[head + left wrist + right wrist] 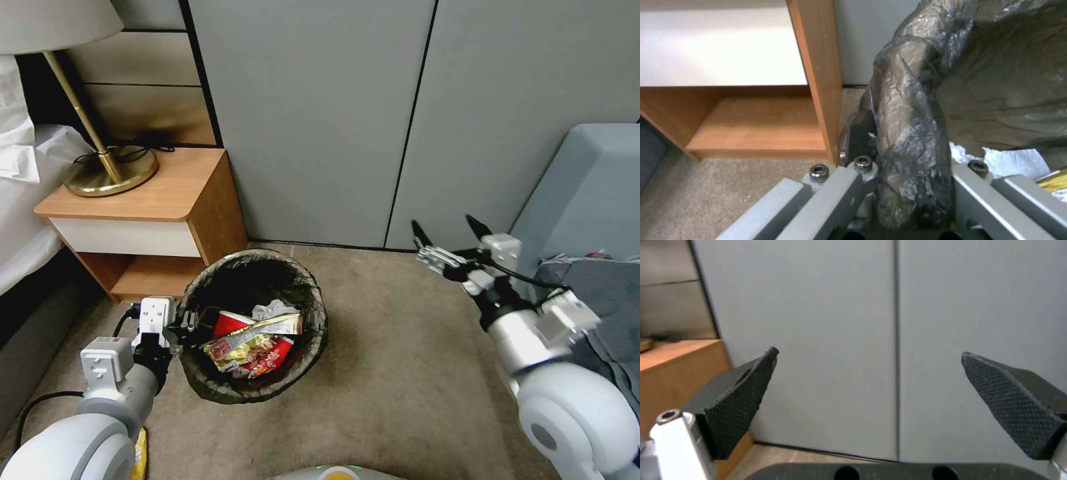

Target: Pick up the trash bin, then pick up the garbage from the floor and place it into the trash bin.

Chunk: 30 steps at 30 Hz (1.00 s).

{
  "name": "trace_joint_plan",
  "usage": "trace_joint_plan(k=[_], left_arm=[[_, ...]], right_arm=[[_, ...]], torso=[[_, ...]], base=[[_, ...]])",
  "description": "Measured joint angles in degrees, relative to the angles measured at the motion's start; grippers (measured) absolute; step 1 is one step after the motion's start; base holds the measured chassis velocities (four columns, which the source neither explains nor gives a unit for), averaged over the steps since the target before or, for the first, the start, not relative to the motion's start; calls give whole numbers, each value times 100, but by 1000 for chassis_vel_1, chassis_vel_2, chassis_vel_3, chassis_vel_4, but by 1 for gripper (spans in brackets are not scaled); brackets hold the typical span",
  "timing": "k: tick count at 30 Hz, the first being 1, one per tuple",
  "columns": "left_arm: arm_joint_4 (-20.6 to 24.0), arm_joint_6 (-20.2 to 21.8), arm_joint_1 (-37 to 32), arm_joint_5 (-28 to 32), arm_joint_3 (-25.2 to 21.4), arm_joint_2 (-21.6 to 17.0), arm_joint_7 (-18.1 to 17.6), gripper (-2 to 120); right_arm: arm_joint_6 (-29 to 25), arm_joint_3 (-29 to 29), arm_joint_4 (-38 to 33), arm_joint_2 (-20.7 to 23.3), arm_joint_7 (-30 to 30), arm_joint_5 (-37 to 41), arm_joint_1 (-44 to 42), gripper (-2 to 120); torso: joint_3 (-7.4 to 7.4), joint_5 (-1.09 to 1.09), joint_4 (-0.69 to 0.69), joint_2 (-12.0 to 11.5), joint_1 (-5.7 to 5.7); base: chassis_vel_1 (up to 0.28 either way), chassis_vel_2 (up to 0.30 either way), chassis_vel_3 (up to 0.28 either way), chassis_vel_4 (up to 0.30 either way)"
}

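Note:
The trash bin (248,395), lined with a dark bag, stands in front of the nightstand on the left. My left gripper (192,325) is shut on the bin's near-left rim. In the left wrist view its fingers (849,186) clamp the bag-covered rim (907,116) from both sides. Garbage lies inside the bin: a red noodle bowl (229,323), white tissue (270,309), a yellow wrapper (241,345) and a red wrapper (275,355). A yellow scrap (140,457) shows on the carpet beneath my left arm. My right gripper (450,233) hangs open and empty in the air to the right, facing the grey wall.
A wooden nightstand (153,193) with a brass lamp (110,170) stands just behind the bin, with a bed (20,220) to its left. A blue-grey seat (587,193) with dark cloth stands at the right. Bare carpet (400,373) lies between the bin and the seat.

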<state>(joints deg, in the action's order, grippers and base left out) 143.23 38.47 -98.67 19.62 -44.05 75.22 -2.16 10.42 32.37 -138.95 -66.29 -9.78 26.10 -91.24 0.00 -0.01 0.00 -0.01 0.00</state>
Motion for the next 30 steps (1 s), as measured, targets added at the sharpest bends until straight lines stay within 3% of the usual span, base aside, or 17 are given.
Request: trace_joint_plan(k=[6, 19, 30], left_arm=[[0, 47, 19, -1, 1, 31, 0, 1], [0, 84, 18, -267, -91, 251, -1, 1], [0, 26, 19, -448, -40, 380, 117, 1]], right_arm=[[-300, 112, 13, -554, 202, -630, -617, 100], [-860, -106, 130, -1272, 431, -1849, -1197, 100], [-928, -44, 215, -1470, 475, -1959, -1228, 100]], torso=[[0, 0, 0, 0, 0], [1, 0, 0, 0, 0], [0, 0, 0, 0, 0]], base=[[0, 0, 0, 0], [0, 0, 0, 0], [24, 25, 28, 24]])
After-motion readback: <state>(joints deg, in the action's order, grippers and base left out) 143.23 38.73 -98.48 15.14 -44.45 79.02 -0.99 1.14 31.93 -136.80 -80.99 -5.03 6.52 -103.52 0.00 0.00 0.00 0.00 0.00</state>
